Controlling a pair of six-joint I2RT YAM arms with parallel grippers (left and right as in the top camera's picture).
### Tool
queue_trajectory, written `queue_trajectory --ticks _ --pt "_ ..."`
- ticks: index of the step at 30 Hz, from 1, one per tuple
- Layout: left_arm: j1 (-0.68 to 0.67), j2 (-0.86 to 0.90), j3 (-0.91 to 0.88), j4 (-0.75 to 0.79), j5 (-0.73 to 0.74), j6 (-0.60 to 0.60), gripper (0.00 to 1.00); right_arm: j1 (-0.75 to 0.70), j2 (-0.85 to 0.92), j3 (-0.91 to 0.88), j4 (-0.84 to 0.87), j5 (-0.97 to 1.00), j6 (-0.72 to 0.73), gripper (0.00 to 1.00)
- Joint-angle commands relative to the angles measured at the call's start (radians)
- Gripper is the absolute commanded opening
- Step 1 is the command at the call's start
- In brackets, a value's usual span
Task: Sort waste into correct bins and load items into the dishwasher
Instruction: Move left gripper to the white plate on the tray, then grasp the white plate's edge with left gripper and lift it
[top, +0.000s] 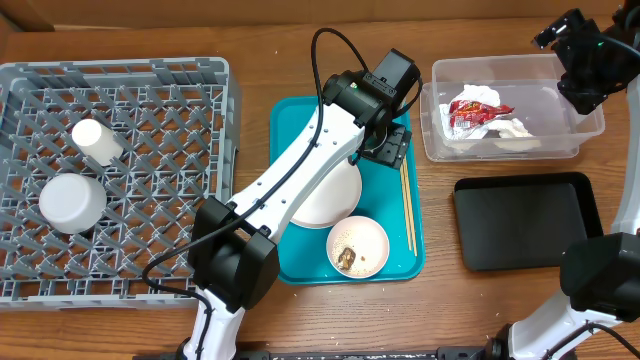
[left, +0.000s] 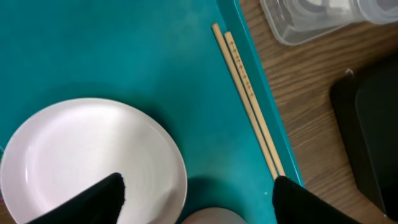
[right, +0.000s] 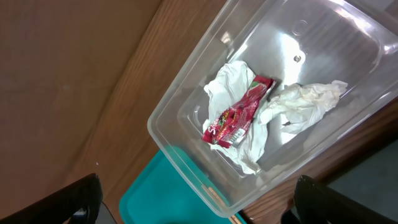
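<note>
The red snack wrapper (top: 474, 109) and crumpled white tissue (top: 512, 128) lie in the clear tub (top: 590, 128), also in the right wrist view (right: 236, 115). The white plate (top: 335, 195) sits on the teal tray beside the chopsticks (top: 406, 205). A white bowl (top: 358, 246) there holds a brown lump (top: 346, 259) and rice grains. A second bowl (top: 71, 202) and the cup (top: 97, 141) sit in the grey dish rack (top: 200, 110). The black tray (top: 525, 222) lies at the right. My left gripper (left: 198, 196) is open, empty, over the plate (left: 93, 158) and chopsticks (left: 249, 102). My right gripper (right: 196, 199) is open, empty, above the tub.
The large teal serving tray (top: 300, 130) lies in the middle under my left arm. A cardboard wall runs along the back of the wooden table. The left arm's cable loops above the serving tray's far edge.
</note>
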Motion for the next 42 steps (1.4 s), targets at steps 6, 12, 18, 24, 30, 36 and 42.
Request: queue_trajectory --ticks 6,12,18,24,30,36,42 --pt "0.008 0.005 -0.123 0.117 -0.147 -0.18 0.6 -0.006 -0.007 0.02 0.006 -0.004 0.001 1.0" --pt "0.007 0.005 -0.222 0.172 -0.144 -0.364 0.59 -0.006 -0.007 0.02 0.005 -0.004 0.001 1.0" --pt "0.006 0.005 -0.306 0.234 -0.148 -0.524 0.58 -0.006 -0.007 0.02 0.006 -0.004 0.001 1.0" --pt "0.006 0.005 -0.431 0.377 -0.151 -0.557 0.53 -0.006 -0.007 0.02 0.005 -0.004 0.001 1.0" --pt "0.006 0.005 -0.477 0.427 -0.157 -0.563 0.52 -0.006 -0.007 0.02 0.006 -0.004 0.001 1.0" --pt "0.003 0.005 -0.484 0.436 -0.167 -0.563 0.41 -0.006 -0.007 0.02 0.006 -0.004 0.001 1.0" --pt "-0.005 0.007 -0.49 0.449 -0.178 -0.563 0.39 -0.006 -0.007 0.02 0.006 -0.004 0.001 1.0"
